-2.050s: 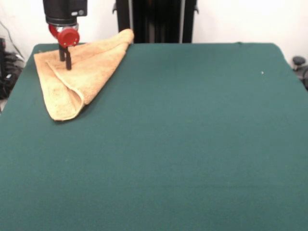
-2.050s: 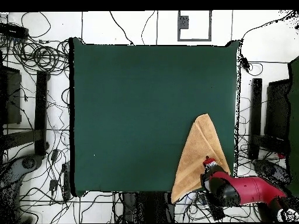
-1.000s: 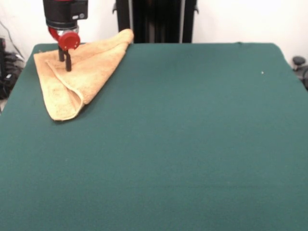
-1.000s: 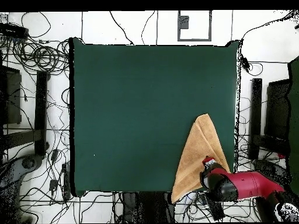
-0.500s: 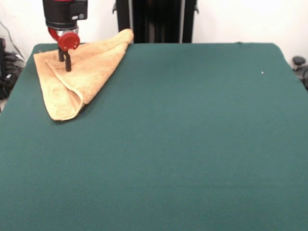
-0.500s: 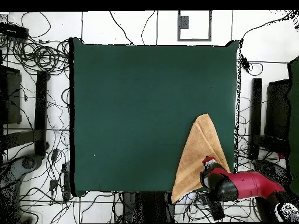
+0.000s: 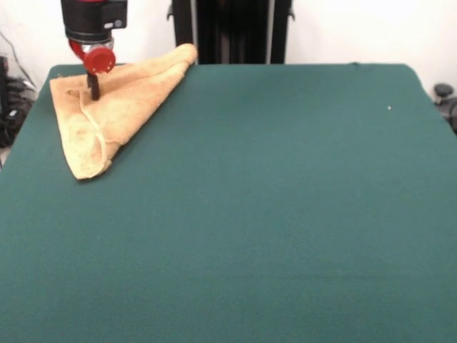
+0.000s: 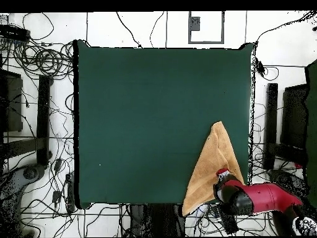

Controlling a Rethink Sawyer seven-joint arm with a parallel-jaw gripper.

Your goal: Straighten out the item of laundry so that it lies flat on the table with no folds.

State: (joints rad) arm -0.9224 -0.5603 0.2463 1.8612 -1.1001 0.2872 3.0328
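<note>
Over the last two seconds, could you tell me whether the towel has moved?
Yes. The towel's folded flap has drawn in toward the table's far left corner, narrowing the shape, with the gripper down on it.

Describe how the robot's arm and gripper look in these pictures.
The arm is a rounded red shell with black sections. In the front view its end is a black cylinder over a red fitting with a round red disc. The gripper below is slim, dark and narrow. No markings or cables on it are readable.
</note>
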